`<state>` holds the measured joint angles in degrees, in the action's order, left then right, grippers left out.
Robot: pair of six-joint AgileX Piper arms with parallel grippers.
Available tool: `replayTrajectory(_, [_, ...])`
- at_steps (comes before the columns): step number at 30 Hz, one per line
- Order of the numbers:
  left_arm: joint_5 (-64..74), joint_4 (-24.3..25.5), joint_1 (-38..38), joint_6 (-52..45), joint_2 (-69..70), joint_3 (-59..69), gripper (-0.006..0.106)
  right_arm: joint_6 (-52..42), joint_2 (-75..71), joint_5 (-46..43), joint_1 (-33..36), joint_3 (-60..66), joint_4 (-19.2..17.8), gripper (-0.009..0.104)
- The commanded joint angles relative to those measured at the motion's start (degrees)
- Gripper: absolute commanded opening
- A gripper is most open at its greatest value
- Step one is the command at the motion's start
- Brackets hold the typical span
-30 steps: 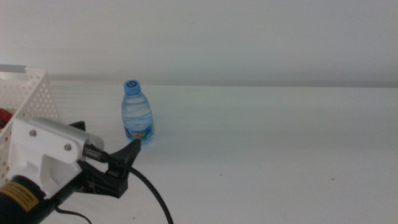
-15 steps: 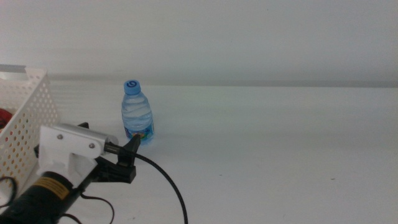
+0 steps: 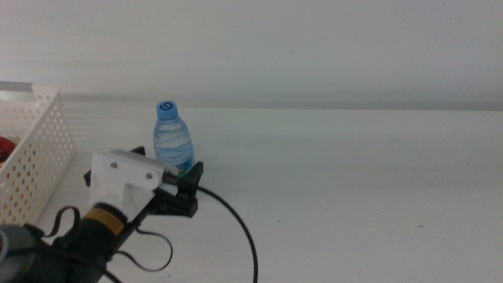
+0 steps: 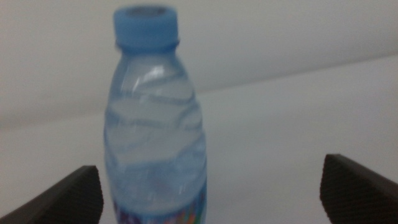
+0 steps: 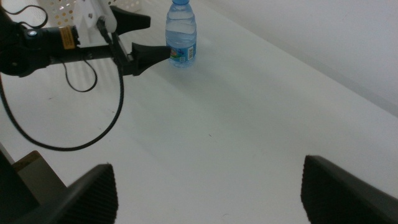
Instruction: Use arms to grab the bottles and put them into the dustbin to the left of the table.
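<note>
A small clear water bottle (image 3: 173,138) with a blue cap stands upright on the white table (image 3: 354,181). My left gripper (image 3: 169,163) reaches in low from the near left and is open, with its jaw tips still just short of the bottle. In the left wrist view the bottle (image 4: 155,124) stands beyond the jaws of the open left gripper (image 4: 217,190), closer to one jaw, with no contact visible. The white perforated dustbin (image 3: 31,149) stands at the left edge. My right gripper (image 5: 221,186) hangs open and empty, far from the bottle (image 5: 181,34).
Something red (image 3: 6,148) shows inside the dustbin. A black cable (image 3: 240,228) loops from the left arm over the table in front of the bottle. The pale wall (image 3: 314,47) runs behind the table.
My left gripper has moved forward and to the right, nearer to the bottle but still just short of it. The bottle has not moved.
</note>
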<state>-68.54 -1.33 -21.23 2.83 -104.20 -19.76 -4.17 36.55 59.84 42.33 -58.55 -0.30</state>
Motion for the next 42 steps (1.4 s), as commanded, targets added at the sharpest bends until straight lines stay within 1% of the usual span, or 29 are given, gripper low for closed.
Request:
replayTrajectory(1, [0.17, 0.51, 0.16, 0.63, -0.33, -2.15, 0.094, -0.18, -0.19, -0.78, -0.22, 0.04, -0.39, 0.079])
replayTrajectory(7, [7.36, -3.55, 0.16, 1.24, -1.19, -6.89, 0.094, -0.18, -0.19, -0.78, -0.22, 0.04, -0.39, 0.079])
replayTrajectory(10, [10.31, -4.34, 0.16, 1.89, -1.44, -8.61, 0.094, -0.18, -0.19, -0.78, -0.22, 0.04, -0.39, 0.079])
replayTrajectory(18, [15.06, -6.79, 0.16, 0.94, -1.57, -12.27, 0.094, -0.18, -0.19, -0.78, -0.22, 0.04, -0.39, 0.079])
replayTrajectory(23, [14.2, -8.6, 0.28, -0.41, -3.87, -13.93, 0.094, -0.18, -0.19, -0.78, -0.22, 0.04, -0.39, 0.079])
replayTrajectory(39, [13.49, -8.73, 0.63, -0.41, -13.22, -21.51, 0.094, -0.18, -0.19, -0.78, -0.22, 0.04, -0.39, 0.079])
replayTrajectory(42, [12.55, -9.78, 0.63, -1.55, -13.88, -21.81, 0.094, -0.18, -0.19, -0.78, -0.22, 0.04, -0.39, 0.079])
